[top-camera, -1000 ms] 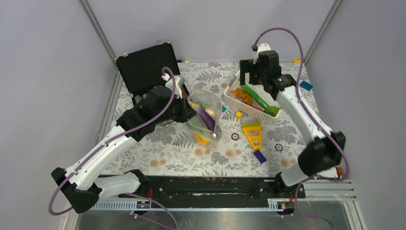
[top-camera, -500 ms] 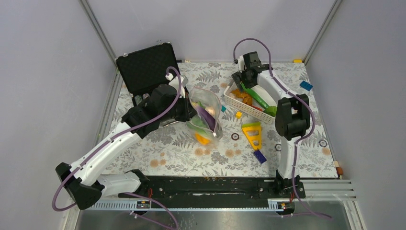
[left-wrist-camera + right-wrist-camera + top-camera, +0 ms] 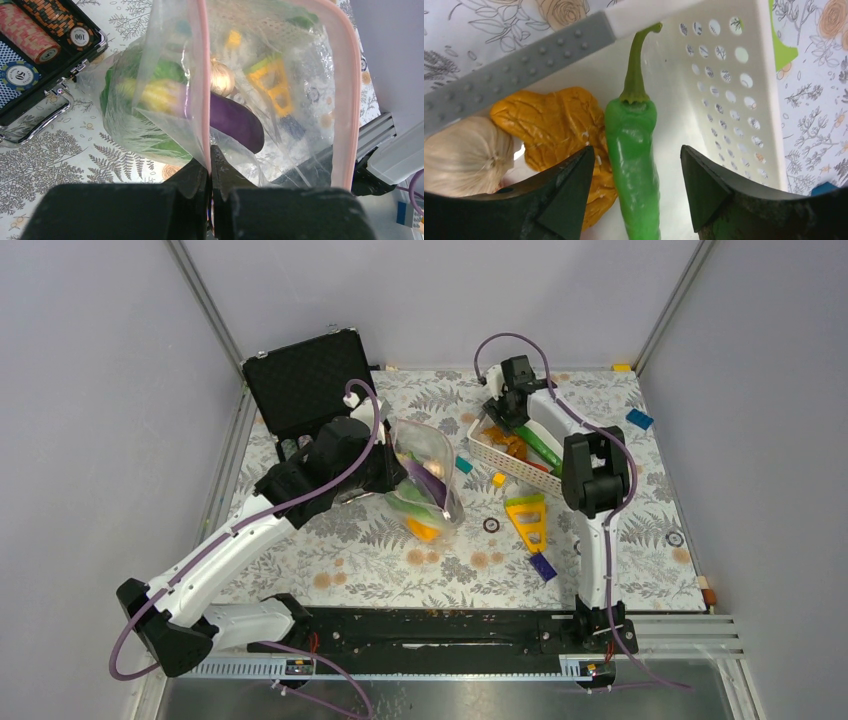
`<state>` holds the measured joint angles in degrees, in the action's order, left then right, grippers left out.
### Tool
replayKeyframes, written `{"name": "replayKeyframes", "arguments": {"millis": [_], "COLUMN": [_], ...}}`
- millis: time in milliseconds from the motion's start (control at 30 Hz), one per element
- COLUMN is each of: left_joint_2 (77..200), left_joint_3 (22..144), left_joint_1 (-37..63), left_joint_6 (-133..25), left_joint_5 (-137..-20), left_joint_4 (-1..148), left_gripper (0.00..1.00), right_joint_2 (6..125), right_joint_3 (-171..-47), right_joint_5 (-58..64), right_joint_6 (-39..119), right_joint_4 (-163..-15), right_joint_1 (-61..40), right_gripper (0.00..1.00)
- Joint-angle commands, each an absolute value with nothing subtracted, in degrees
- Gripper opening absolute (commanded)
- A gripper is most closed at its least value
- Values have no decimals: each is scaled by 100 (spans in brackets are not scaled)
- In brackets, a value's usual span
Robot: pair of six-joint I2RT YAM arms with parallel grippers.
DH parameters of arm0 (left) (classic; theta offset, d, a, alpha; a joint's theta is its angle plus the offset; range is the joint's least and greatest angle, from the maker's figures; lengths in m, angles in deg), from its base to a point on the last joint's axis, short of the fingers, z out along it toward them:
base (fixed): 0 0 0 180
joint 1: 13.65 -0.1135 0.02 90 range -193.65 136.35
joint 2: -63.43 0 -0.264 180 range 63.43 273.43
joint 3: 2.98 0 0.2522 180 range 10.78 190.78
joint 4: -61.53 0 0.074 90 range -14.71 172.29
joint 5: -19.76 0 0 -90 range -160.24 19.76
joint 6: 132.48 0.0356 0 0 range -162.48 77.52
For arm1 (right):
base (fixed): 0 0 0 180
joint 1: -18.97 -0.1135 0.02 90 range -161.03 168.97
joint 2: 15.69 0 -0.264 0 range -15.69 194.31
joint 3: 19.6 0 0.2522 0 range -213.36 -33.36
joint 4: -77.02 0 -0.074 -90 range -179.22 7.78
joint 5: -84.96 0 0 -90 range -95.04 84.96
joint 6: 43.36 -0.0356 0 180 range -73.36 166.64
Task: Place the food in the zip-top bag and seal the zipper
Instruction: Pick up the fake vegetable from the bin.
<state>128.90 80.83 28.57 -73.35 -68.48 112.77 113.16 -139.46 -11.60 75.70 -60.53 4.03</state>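
"100" on the orange-and-black poker chip [image 3: 80, 36], seemingly "50" on the blue poker chip [image 3: 20, 75]

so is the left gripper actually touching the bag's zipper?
Touching. The left wrist view shows the left gripper closed on the pink zipper, with the strip running straight down into its shut jaws.

arms [image 3: 230, 550]: white shells | joints [image 3: 597, 475]: black | cables [image 3: 508, 336]: purple
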Motion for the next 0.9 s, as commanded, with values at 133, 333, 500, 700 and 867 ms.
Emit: {"name": "replayKeyframes", "arguments": {"millis": [133, 333, 500, 700, 867], "left_joint_2": [12906, 12954, 13017, 13068, 13143], "left_joint_3": [8201, 8230, 8239, 8279, 8344], "left_joint_1": [2837, 2836, 2840, 2836, 2832], "left_joint_6": [-7247, -7240, -7244, -7205, -7222], "left_joint_5": [-6552, -6538, -6430, -6394, -6337], "left_joint_4": [11150, 11139, 11150, 11160, 11164], "left_gripper": [2, 2, 2, 2, 2], "right_joint_2": [11790, 12142, 12354, 12626, 12614], "right_joint_3": [-14666, -15237, -15603, -16016, -16023], "right_joint_5": [-1464, -1523, -1588, -1725, -1739], "right_joint_6": [8056, 8040, 8025, 7971, 7953], "right_joint_4": [-6098, -5706, -5452, -5208, -5181], "right_joint_1": [434, 438, 438, 438, 438], "right_gripper": [67, 66, 65, 59, 43]}}
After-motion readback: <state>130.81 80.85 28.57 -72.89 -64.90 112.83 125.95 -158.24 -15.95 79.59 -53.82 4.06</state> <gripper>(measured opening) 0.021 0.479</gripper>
